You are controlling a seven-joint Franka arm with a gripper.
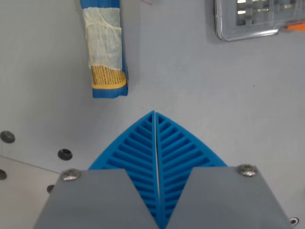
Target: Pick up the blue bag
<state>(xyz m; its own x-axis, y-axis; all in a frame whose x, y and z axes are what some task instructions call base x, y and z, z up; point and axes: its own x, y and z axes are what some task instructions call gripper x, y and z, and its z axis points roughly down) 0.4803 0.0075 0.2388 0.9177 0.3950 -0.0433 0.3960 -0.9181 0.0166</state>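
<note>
Here we are, looking straight down the arm, and the ribbed blue plastic gripper fills the bottom of the wrist view, its two fin-like fingers pressed flat against each other along a thin centre seam. So the jaws are clenched, and clenched on nothing at all; only bare grey table shows past the tip. My read is that this is a travelling posture: fingers folded together while the arm lines itself up, which means they have to spread before any grab can happen.

Now the target. The blue bag, a long narrow packet with blue edges, a pale whitish panel and a yellow-gold band near its lower end, lies flat on the table at the wrist view's upper left. It runs nearly straight up and down the picture, its top cut off by the frame edge. Lying flat like that, its narrow width looks like the natural thing to pinch across, I'd say.

Relative to the jaws, it sits ahead of the tip and off to the wrist view's left, clearly apart, no contact anywhere. The fingertips point at empty table just to the right of the packet's lower end. The approach looks unfinished to me.

Over at the upper right, a clear plastic box with pale contents and an orange bit at the edge sits well apart from everything, no obstacle. A few dark holes dot the table at lower left.
</note>
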